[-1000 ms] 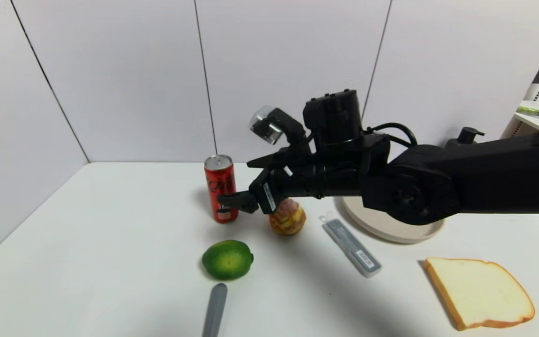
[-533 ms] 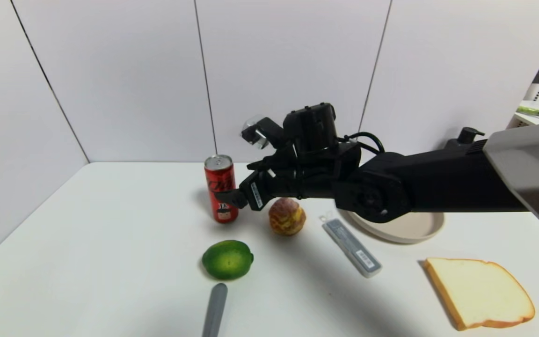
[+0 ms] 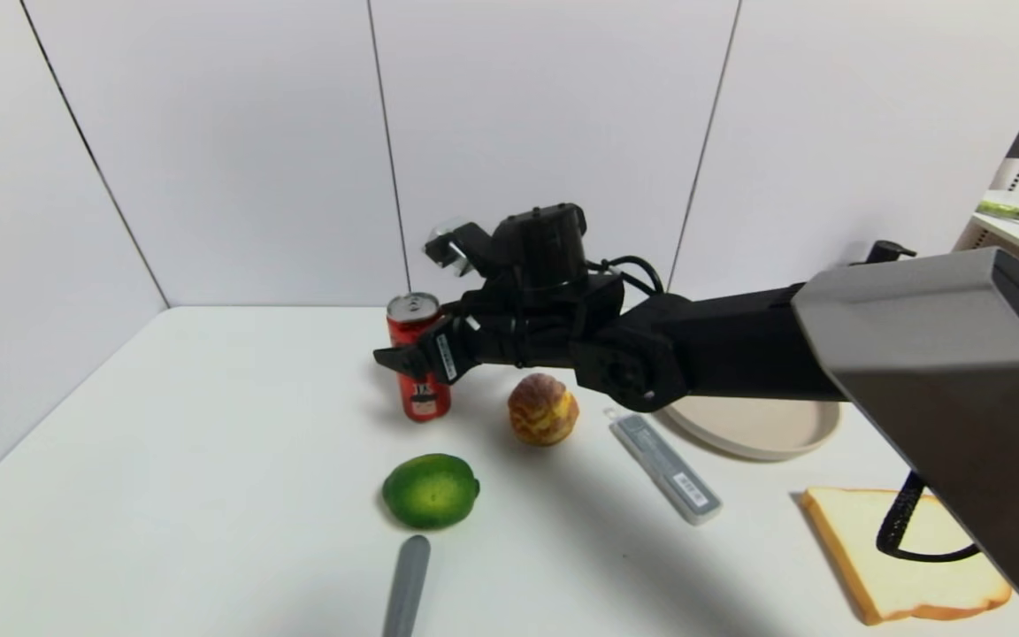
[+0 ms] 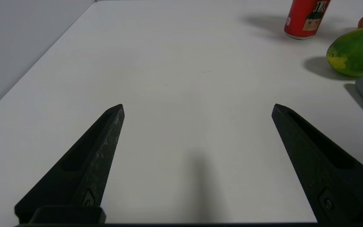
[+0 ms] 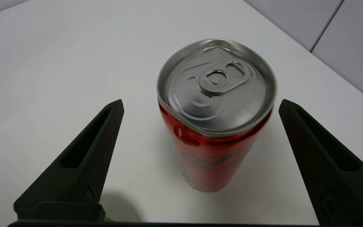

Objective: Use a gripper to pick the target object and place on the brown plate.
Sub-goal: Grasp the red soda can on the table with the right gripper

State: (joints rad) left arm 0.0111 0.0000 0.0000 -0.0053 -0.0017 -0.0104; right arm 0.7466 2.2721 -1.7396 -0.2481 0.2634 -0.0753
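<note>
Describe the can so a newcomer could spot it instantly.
On the white table, look toward the back wall, left of the golden-brown cream puff. The tall slim red drink can with silver top stands upright between the open right gripper fingers, the only tall cylinder there.

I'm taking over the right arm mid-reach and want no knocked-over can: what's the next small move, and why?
Probably close the right gripper on the red can. In the right wrist view its open fingers sit on either side of the upright can, apart from it, near its upper half. The brown plate waits beyond the cream puff. The left gripper is parked, open.
</note>
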